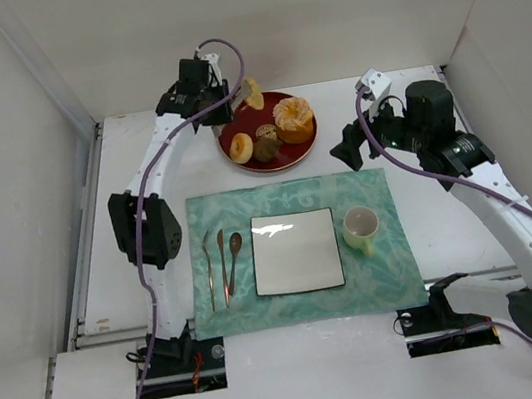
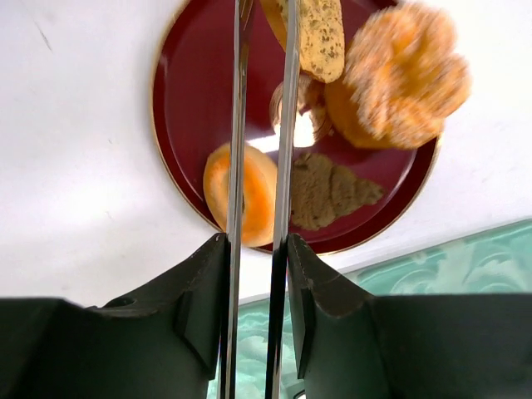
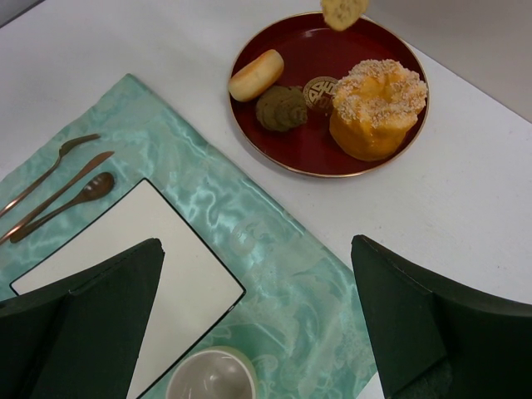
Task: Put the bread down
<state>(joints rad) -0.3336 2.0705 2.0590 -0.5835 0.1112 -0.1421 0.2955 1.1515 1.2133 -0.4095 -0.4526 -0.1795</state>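
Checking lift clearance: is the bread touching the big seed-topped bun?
Apart. The right wrist view shows a strip of bare red plate between the bread and the seed-topped bun.

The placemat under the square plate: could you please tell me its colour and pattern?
The placemat is pale teal with swirly marbling, clearest in the right wrist view.

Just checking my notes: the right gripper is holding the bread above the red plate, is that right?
Not quite. It is the left gripper that is holding the bread above the red plate; the right gripper is open and empty. The top external view shows this.
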